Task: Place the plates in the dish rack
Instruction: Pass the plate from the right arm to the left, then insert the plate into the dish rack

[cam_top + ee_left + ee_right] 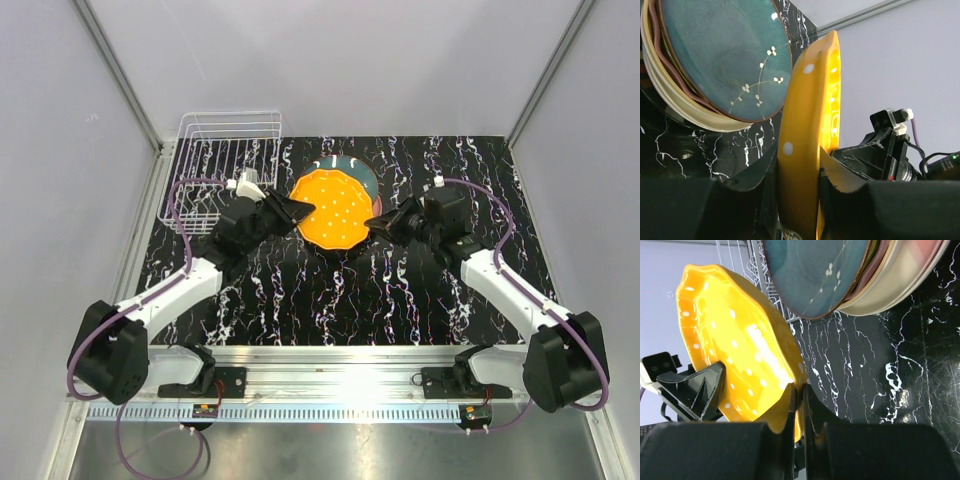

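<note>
Top external view: a yellow plate [335, 208] with white dots sits between the two arms over the middle of the black marbled counter [400, 300]. The left tool [305, 212] is clamped on the plate's left rim, a finger on each face, as the left wrist view shows. The right tool [375, 222] pinches the opposite rim tight. Just behind the yellow plate lies a stack of plates with a teal plate [357, 167] on top. The dish rack [225, 150], white wire, stands at the far left corner of the counter, near the left arm.
</note>
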